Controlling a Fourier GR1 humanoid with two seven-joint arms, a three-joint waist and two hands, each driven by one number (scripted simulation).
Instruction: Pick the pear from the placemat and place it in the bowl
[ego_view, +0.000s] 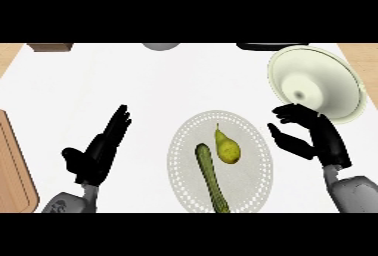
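Nearest to us, at the counter's (103, 80) near edge, the two grey forearms come in. The left hand (98, 152) shows toward the near left corner with its fingers straight and spread a little. It holds nothing and touches nothing we can make out. Beside it, along the counter's left edge, lies a wooden board (15, 170).

In the middle of the near half sits the round white placemat (255, 175). On it a long green cucumber (211, 180) runs from the near rim toward the centre. The pear (227, 149) lies just beyond and to the right of the cucumber's far end, stem pointing away from us. We judge the pear not yet picked, as no finger touches it.

The right hand (310, 137) hangs just off the placemat's right rim, between mat and bowl. Its fingers are gently curved, the thumb stands apart, and the grasp is empty.

Farther off, toward the far right corner, stands the pale bowl (284, 62) with nothing in it. So we count nothing finished: reaching, grasping, carrying and setting down all remain.

Along the far edge we see a brown block (50, 47), a grey thing (161, 46) and a dark thing (262, 46), all cut off and too little shown to name.
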